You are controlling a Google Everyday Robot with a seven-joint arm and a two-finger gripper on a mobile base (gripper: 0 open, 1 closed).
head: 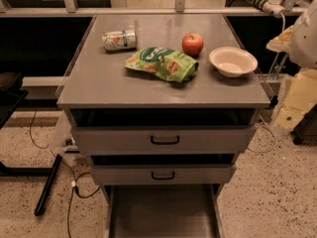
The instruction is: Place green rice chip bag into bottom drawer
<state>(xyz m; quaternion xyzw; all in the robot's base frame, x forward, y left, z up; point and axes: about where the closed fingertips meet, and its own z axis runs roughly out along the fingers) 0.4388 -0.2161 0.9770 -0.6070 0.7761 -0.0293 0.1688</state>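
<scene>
The task has not visibly begun: the green rice chip bag point(163, 62) lies flat on the cabinet top point(124, 89), between the can point(119, 39) and the apple point(192, 44), near the bowl point(233, 61). The bottom drawer point(163, 209) stands pulled out below with nothing seen in it, so grasp, transfer and release all remain. The gripper cannot be told apart from the pale arm segments point(303, 90) at the right edge, well apart from the bag, so its opening cannot be told, and nothing touches the bag.
</scene>
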